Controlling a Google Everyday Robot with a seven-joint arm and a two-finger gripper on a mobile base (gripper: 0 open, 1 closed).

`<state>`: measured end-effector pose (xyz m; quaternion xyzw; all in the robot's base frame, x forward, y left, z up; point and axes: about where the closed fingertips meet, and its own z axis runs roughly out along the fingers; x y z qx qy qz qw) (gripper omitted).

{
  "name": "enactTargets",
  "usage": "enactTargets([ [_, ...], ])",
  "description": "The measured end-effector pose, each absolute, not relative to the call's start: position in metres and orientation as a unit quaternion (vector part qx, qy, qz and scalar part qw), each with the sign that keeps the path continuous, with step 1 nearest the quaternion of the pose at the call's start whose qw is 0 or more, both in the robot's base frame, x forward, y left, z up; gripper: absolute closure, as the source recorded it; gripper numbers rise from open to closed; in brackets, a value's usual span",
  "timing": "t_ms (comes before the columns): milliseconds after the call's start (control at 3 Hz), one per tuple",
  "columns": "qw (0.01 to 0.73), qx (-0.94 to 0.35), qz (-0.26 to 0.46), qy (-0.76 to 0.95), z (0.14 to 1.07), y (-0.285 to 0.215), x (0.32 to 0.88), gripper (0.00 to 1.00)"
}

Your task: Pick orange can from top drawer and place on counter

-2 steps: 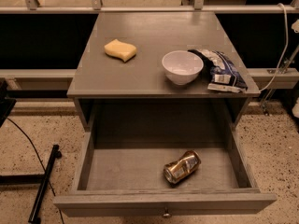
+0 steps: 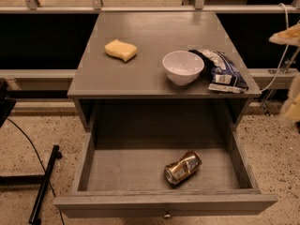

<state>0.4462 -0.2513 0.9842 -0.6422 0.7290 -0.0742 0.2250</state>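
Note:
The orange can (image 2: pixel 183 167) lies on its side, dented, on the floor of the open top drawer (image 2: pixel 164 204), right of centre and near the front panel. The drawer is pulled fully out, with its small knob at the bottom edge of the view. The counter (image 2: pixel 140 74) is the grey tabletop above it. My gripper (image 2: pixel 291 69) shows only as two pale blurred fingers at the right edge of the view, level with the counter, apart from each other and empty. It is well above and to the right of the can.
On the counter lie a yellow sponge (image 2: pixel 121 49) at back left, a white bowl (image 2: pixel 183 67) right of centre, and a crumpled blue-white chip bag (image 2: pixel 221 70) by the right edge. A black stand leg (image 2: pixel 44 184) lies on the speckled floor at left. A rail runs behind the cabinet.
The pale gripper parts have come into view at the right edge. The can, the drawer and the things on the counter have not moved.

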Motion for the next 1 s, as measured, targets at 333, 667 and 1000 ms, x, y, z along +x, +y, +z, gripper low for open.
enactTargets([
  [333,0.180,-0.728,-0.062,0.658,0.905,-0.224,0.484,0.00],
  [667,0.180,-0.728,-0.062,0.658,0.905,-0.224,0.484,0.00],
  [1000,0.172,-0.773,-0.088,0.604,0.886,-0.205,0.485,0.00],
])
